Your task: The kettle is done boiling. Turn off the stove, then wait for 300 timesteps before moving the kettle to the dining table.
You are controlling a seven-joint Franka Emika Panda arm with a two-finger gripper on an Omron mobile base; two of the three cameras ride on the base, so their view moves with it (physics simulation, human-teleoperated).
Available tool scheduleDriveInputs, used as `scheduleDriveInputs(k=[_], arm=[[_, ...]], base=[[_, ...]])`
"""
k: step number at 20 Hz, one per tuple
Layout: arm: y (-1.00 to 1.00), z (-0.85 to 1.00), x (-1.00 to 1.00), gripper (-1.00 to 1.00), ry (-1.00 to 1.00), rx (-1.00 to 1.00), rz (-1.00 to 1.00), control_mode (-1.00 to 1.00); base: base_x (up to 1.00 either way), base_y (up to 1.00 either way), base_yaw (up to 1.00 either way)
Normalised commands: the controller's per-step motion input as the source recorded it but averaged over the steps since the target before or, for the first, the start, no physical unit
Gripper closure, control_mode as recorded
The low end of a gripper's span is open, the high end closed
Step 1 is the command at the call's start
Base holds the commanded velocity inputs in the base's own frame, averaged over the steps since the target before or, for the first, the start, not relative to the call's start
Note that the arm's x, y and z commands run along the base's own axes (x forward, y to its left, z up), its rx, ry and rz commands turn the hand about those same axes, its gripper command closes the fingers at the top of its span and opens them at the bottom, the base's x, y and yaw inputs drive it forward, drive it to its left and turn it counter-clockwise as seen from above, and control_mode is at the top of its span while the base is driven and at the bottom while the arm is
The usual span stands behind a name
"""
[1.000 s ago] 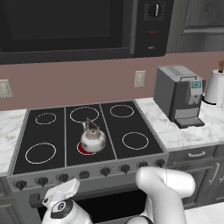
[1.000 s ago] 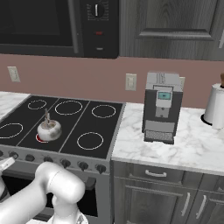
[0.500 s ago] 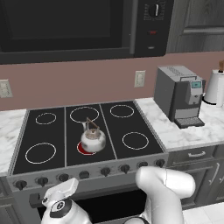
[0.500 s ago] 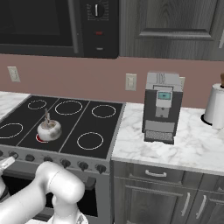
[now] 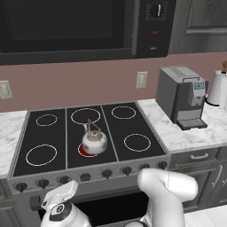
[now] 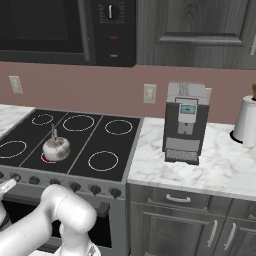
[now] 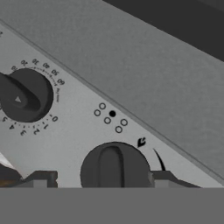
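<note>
From the left base view, the kettle (image 5: 94, 141) sits on the stove (image 5: 133, 122), on the near middle burner, whose ring glows red under it, so the heat looks to be on and the first step of the task not done. Its wire handle stands upright. The arm bends low in front of the stove, with the hand down by the knob row (image 5: 84, 176) on the grey front; that placement fits reaching for the control of the lit burner. A coffee machine (image 5: 181, 97) stands on the tabletop to the right of the stove, well apart from the kettle.

From the right base view, the kettle (image 6: 56, 148) shows on the same red ring, near the front edge and just behind the knobs (image 6: 75, 186). The arm's elbow fills the lower left, its hand reaching toward the panel's left end. A white paper towel roll (image 6: 247, 121) stands far right on the tabletop.

From the hand view, the camera is close on the front panel. One dark knob (image 7: 114, 167) sits low and centred, with the jaws (image 7: 100, 180) on either side of it: a dark fingertip (image 7: 39, 179) to its left and another to its right. The jaws stand fairly wide and straddle the knob; I cannot tell whether they touch it. A second knob (image 7: 24, 95) lies beside it on the panel.
</note>
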Motion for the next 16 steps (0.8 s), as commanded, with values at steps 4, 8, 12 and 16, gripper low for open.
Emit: scheduleDriveInputs(k=[4, 8, 12, 16], arm=[[0.02, 0.0, 0.12, -1.0, 0.0, 0.0, 0.0, -1.0], [0.0, 0.0, 0.14, -1.0, 0.0, 0.0, 0.0, -1.0], [0.0, 0.0, 0.17, 1.0, 0.0, 0.0, 0.0, -1.0], [0.0, 0.0, 0.16, 1.0, 0.0, 0.0, 0.0, -1.0]], base=[[0.0, 0.0, 0.0], [0.0, 0.0, 0.0], [0.0, 0.0, 0.0], [0.0, 0.0, 0.0]])
